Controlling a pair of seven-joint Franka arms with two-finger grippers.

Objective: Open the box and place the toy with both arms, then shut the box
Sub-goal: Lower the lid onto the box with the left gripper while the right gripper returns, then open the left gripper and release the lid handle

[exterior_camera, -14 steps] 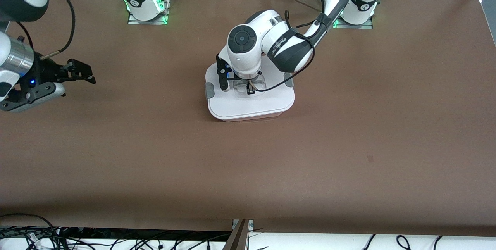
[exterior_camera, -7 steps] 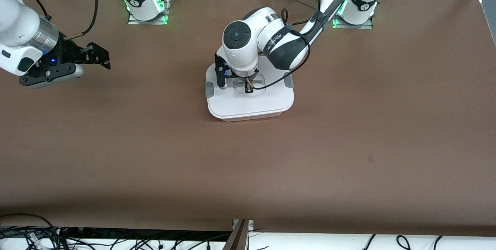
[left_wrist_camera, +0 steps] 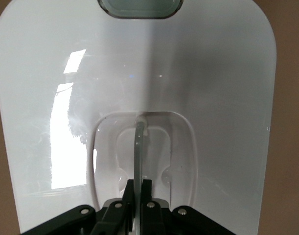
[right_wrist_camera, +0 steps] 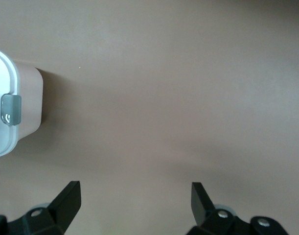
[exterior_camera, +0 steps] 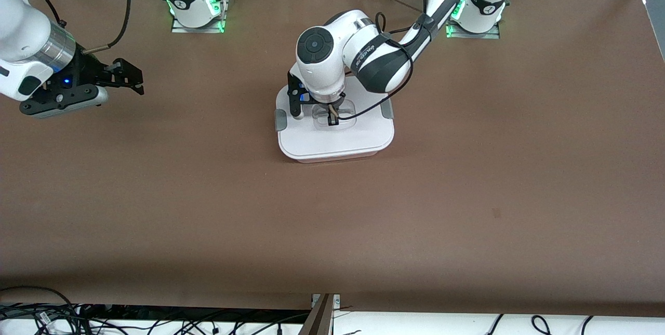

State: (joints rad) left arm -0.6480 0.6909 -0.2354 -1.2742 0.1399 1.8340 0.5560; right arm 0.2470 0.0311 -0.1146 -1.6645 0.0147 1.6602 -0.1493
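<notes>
The box (exterior_camera: 337, 140) stands mid-table with its white lid on and a grey clip (exterior_camera: 280, 120) at each side. My left gripper (exterior_camera: 332, 117) reaches down onto the lid's centre and is shut on the clear recessed handle (left_wrist_camera: 139, 142). In the left wrist view the left gripper (left_wrist_camera: 139, 183) pinches that thin handle between its fingers. My right gripper (exterior_camera: 132, 76) hangs open and empty over bare table toward the right arm's end. In the right wrist view the right gripper (right_wrist_camera: 135, 193) is well apart from the box (right_wrist_camera: 28, 100). The toy is out of view.
The brown table (exterior_camera: 467, 195) stretches wide around the box. Both arm bases (exterior_camera: 192, 8) stand along the edge farthest from the front camera. Cables (exterior_camera: 52, 314) lie past the table's near edge.
My right arm has shifted slightly toward the box, then settled. The left wrist shifted slightly while staying shut on the handle. The box stays where it was.
</notes>
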